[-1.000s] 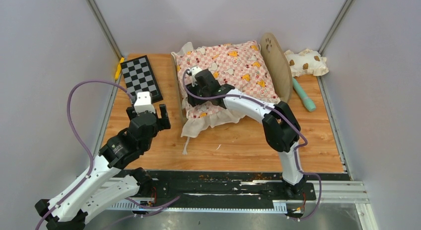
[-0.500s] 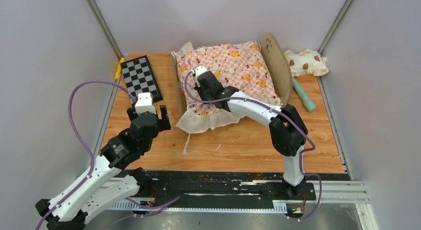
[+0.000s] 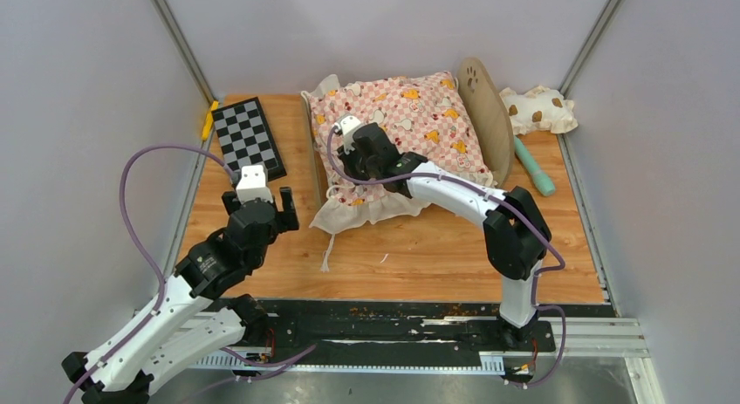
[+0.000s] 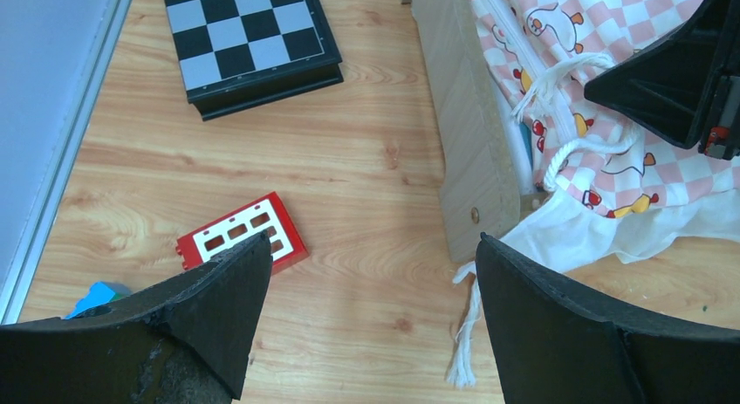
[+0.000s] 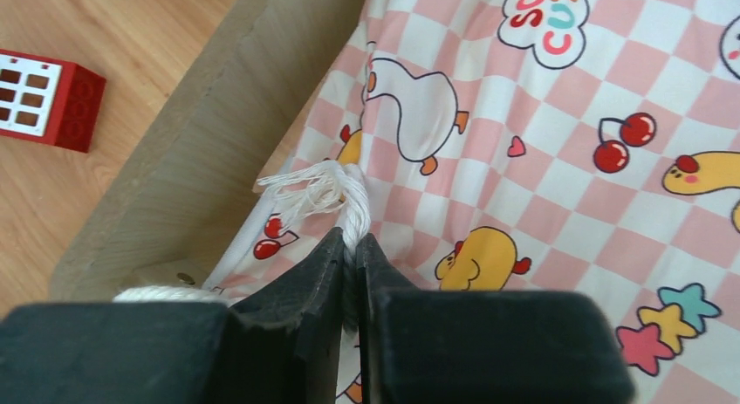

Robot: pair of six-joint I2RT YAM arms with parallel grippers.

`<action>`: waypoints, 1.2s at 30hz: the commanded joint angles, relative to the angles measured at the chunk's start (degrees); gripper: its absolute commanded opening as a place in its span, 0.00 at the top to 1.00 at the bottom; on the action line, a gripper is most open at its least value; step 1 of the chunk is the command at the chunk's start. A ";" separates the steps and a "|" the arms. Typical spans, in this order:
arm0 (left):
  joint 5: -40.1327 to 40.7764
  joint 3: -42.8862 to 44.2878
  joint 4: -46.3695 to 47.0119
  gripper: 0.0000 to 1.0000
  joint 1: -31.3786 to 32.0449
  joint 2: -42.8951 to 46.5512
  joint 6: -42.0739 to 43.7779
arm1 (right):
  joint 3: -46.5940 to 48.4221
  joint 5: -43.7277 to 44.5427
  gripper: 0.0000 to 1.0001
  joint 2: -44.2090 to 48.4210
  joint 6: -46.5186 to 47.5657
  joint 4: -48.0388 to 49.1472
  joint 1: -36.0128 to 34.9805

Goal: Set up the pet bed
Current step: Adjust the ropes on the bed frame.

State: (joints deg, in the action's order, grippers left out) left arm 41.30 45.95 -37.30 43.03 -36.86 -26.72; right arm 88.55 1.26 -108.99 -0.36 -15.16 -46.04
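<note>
Two grippers and eight loose items, all placed in or around the pet bed [image 3: 486, 120]. The bed is a light-wood frame with a rounded paw-print headboard; it stands on the wooden tabletop [image 3: 419, 247], and a pink checkered cushion [image 3: 419, 116] printed with ducks and cherries fills it, its white ruffle spilling over the near side. A white cord [image 5: 327, 186] with a frayed end lies on the cushion just inside the bed's footboard. The right gripper [image 5: 353, 247] is there too, its fingers pinched together on that cord. The left gripper [image 4: 373, 247] hovers near the footboard's outer side with fingers spread wide and nothing between them. A black-and-white chessboard [image 3: 249, 135] lies beyond the footboard, well apart. A red toy brick [image 4: 243, 238] lies on the near side of the chessboard, with a blue piece [image 4: 94, 295] farther out. A cream brown-spotted pillow [image 3: 541, 109] sits behind the headboard, and a teal stick [image 3: 533, 168] lies just beside the headboard.
</note>
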 commanded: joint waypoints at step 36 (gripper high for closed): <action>1.95 -1.65 -2.28 0.06 -0.24 4.21 -0.59 | 4.71 -15.30 0.90 1.79 2.39 1.68 -0.25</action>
State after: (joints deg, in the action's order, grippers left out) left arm 42.17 44.60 -39.24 43.03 -33.28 -26.74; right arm 90.17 -14.24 -106.34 1.21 -13.28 -46.04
